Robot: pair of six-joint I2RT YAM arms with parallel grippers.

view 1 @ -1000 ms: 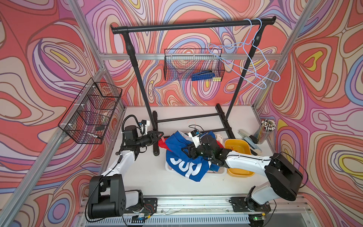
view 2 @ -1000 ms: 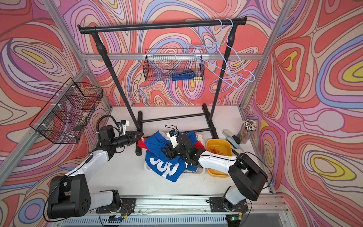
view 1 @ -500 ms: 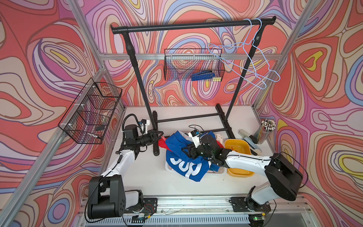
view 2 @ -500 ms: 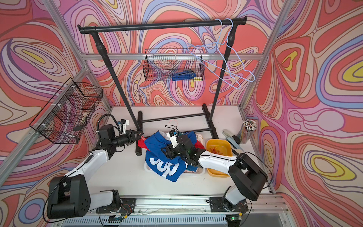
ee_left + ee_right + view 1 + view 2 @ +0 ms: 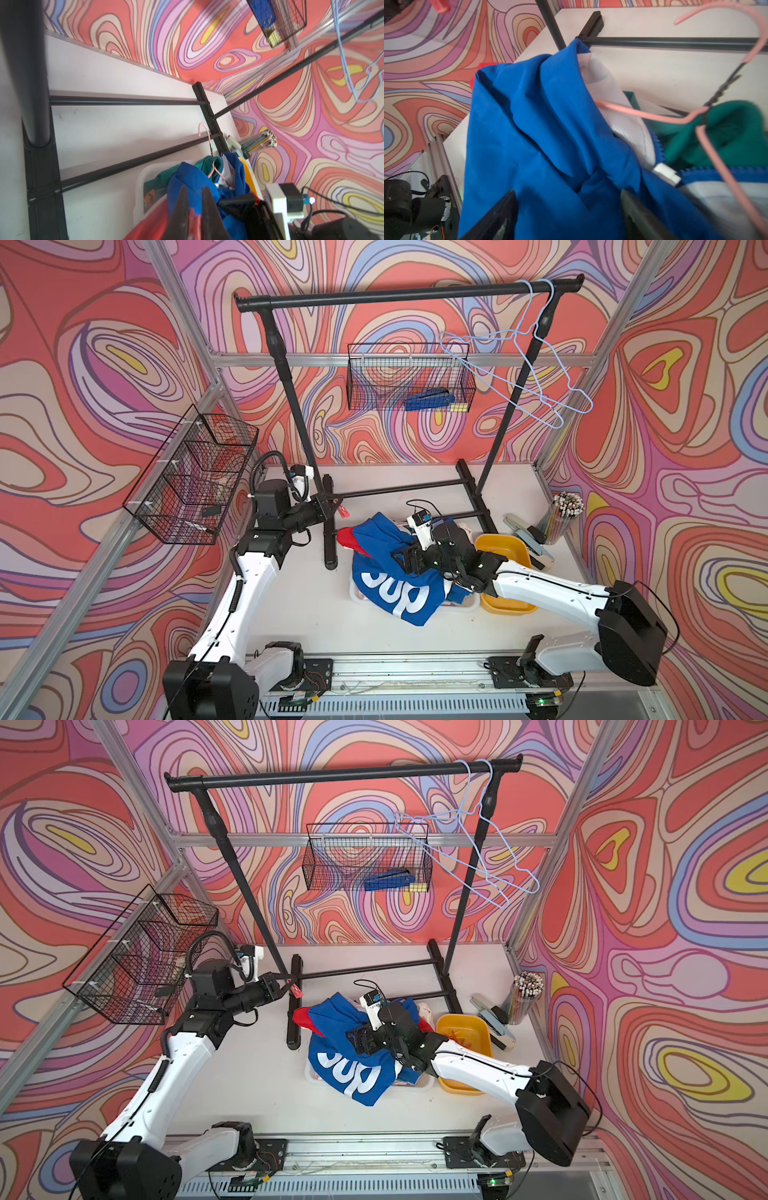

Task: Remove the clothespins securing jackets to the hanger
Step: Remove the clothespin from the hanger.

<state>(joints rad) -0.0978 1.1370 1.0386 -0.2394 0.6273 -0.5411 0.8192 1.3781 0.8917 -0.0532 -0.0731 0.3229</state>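
Coral-red plastic shows between the fingers of the left pincer [image 5: 194, 188], which is clenched on one clothespin [image 5: 194, 222]. It holds the peg clear of the clothes and just beside the foot of the black rack [image 5: 329, 539]. The grip looks to be on one end only, so a quick swing could flick the peg out and send it skittering across the table [image 5: 299, 614]. The rack's upright is also close enough to clip on the way. If the peg is meant for the yellow tub [image 5: 519, 549] beyond the heap, the left arm would have to cross over the right arm, and the two could collide. The right pincer [image 5: 568, 192] stands released, its jaws spread wide on either side of a bunched fold of the blue jacket [image 5: 386, 593]. No peg is visible between them. Closing here would probably catch only cloth. Lifting that cloth would drag the pink hanger [image 5: 643, 113], which is threaded through it and lies over the teal-green jacket [image 5: 726, 135]. Its hook lies near the rack's lower bar and could snag there. Any remaining pegs are hidden among the folds, so shifting the heap may bury them deeper.
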